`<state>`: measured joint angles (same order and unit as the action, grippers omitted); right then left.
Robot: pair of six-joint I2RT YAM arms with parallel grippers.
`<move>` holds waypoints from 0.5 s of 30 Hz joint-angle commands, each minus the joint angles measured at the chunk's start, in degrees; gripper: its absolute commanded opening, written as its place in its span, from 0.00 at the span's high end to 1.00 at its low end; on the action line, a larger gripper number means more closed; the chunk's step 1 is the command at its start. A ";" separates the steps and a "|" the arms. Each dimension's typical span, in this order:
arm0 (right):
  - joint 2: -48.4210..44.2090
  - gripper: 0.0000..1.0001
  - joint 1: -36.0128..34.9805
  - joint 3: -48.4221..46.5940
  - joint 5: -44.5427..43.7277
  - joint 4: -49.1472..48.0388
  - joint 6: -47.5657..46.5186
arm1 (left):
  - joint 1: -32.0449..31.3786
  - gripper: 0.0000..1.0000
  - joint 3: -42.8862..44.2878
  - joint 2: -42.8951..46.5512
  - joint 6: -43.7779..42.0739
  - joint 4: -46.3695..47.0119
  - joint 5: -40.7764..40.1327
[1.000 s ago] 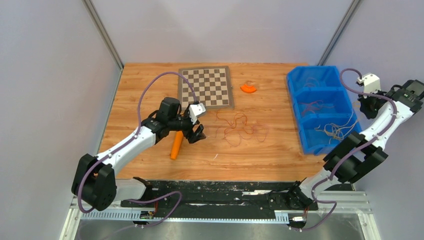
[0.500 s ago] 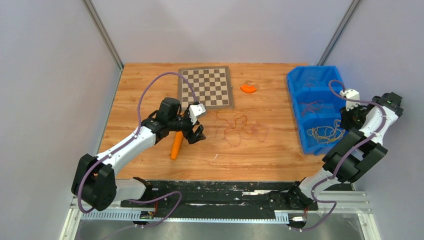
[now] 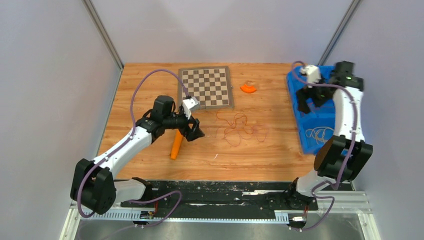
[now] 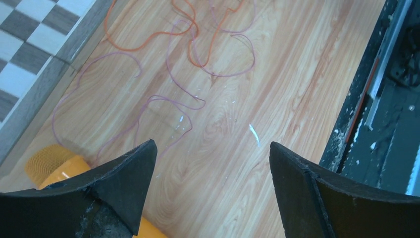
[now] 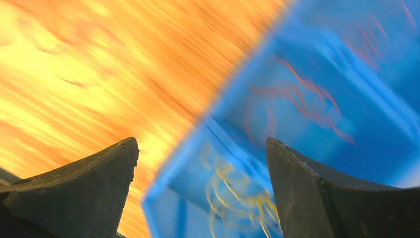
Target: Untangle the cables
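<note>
A loose tangle of thin orange and reddish-brown cables (image 3: 240, 127) lies on the wooden table right of centre. My left gripper (image 3: 193, 131) hovers just left of it, open and holding nothing. Its wrist view shows the cables (image 4: 198, 34) spread ahead of the empty left gripper (image 4: 212, 148). My right gripper (image 3: 307, 102) hangs open over the blue bin (image 3: 309, 146). A yellow cable bundle (image 3: 320, 134) lies in the bin's near compartment. The blurred right wrist view shows that yellow bundle (image 5: 237, 193) and reddish cables (image 5: 307, 99) in the bin below the empty right gripper (image 5: 202, 144).
An orange marker-shaped stick (image 3: 175, 145) lies on the table under my left wrist, with its end (image 4: 54, 166) beside the left finger. A checkerboard (image 3: 206, 87) and a small orange object (image 3: 248, 88) sit at the back. The table's black front edge (image 4: 376, 99) is close.
My right arm swung from beyond the bin's right side to above its left side, and its jaws opened. A yellow bundle now lies in the near compartment. My left gripper turned slightly.
</note>
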<state>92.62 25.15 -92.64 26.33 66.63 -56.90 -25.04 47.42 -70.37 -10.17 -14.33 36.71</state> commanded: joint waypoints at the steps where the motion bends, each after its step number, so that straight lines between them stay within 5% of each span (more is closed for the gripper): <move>1: -2.63 0.00 -17.80 6.52 2.56 -4.72 16.70 | 3.67 0.09 1.09 0.07 9.28 2.47 2.94; 8: 8.67 0.01 -39.39 12.73 -4.11 -17.68 24.86 | 6.85 0.09 2.22 -0.18 12.16 -1.12 1.68; 15: 14.20 0.00 -40.79 15.66 -9.92 -18.09 19.35 | 8.10 0.09 2.11 1.01 11.56 -2.71 1.78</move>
<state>107.85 -16.80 -78.52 21.82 50.78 -35.66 -17.45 47.44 -70.61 0.43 -16.21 37.50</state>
